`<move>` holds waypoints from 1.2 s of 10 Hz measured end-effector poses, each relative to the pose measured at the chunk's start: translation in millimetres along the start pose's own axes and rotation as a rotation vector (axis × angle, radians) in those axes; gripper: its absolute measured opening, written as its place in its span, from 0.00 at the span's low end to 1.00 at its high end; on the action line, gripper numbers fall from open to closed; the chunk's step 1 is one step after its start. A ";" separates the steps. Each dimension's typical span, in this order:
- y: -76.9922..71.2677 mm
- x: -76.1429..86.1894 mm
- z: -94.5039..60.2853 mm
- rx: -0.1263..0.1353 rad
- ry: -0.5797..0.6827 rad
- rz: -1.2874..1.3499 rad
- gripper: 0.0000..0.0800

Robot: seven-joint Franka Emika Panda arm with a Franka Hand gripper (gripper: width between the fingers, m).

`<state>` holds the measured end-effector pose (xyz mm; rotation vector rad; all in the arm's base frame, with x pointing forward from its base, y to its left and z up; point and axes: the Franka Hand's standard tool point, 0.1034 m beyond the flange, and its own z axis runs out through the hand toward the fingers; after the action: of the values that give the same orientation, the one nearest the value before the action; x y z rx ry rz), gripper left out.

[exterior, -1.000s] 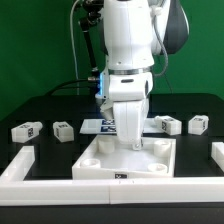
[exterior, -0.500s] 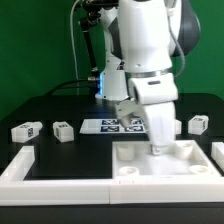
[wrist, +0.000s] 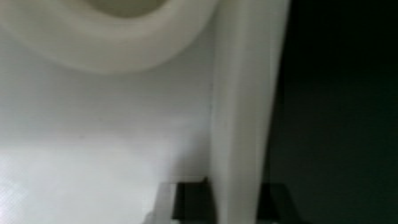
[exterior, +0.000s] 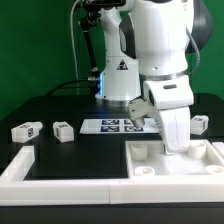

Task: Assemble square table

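Observation:
The white square tabletop (exterior: 152,160) lies flat in the front corner at the exterior view's right, round sockets up. My gripper (exterior: 178,148) points straight down onto its far edge and is shut on that edge. In the wrist view the tabletop's rim (wrist: 238,120) runs between my two dark fingers (wrist: 192,202), with my gripper (wrist: 238,205) closed around it and a round socket (wrist: 125,12) beside it. Two tagged legs (exterior: 25,130) (exterior: 64,130) lie at the exterior view's left, and another leg (exterior: 201,123) lies at the right behind the arm.
The marker board (exterior: 112,125) lies flat behind the tabletop. White border rails run along the left (exterior: 14,166), the front (exterior: 60,187) and the right (exterior: 216,150). The arm's body hides the table's far right part.
The gripper has slid the tabletop from the middle toward the exterior view's right, up to the right rail. The legs on the left have not moved.

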<state>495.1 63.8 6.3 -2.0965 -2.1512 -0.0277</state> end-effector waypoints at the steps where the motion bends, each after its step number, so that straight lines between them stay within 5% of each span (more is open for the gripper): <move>1: 0.0 0.4 0.1 -0.001 0.000 0.000 0.07; 5: -0.2 3.9 1.0 -0.009 0.000 0.007 0.07; 8: 1.0 3.7 0.0 -0.013 0.000 0.008 0.69; 12: 2.0 3.6 -0.6 -0.015 0.000 0.008 0.81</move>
<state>497.0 67.3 7.1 -2.1129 -2.1496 -0.0439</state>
